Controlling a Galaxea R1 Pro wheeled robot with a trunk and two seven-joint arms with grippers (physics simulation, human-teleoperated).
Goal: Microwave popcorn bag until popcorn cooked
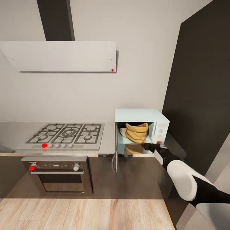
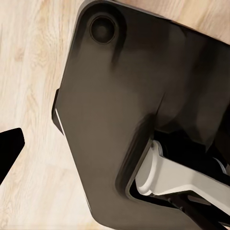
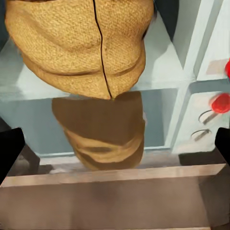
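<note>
Popcorn bag: While the door stands open, the popcorn bag [image 1: 136, 132] is seen inside the microwave [image 1: 140, 115], resting on a pale plate [image 1: 122, 131]; its wrinkled tan sides are seen close up from the right wrist [image 3: 79, 43], and its reflection is seen on the surface below.
Microwave: It is placed on the bench [image 1: 108, 138], just beside the gas hob [image 1: 65, 134]; the door [image 1: 114, 157] is swung out to the hob side, and the white panel with knobs [image 1: 160, 130] is at the other side.
Right claw: The right claw [image 1: 147, 146] is held just in front of the cavity, near the panel; its dark fingertips [image 3: 10, 155] are spread wide apart, and nothing is pinched between them.
Left claw: One dark fingertip [image 2: 9, 146] is seen over the wooden floor [image 2: 28, 72], beside the dark robot base [image 2: 124, 105]; whether it is spread or pressed together cannot be told.
Surroundings: An oven [image 1: 59, 175] is seen under the hob, and a flat white hood [image 1: 60, 56] above it.
</note>
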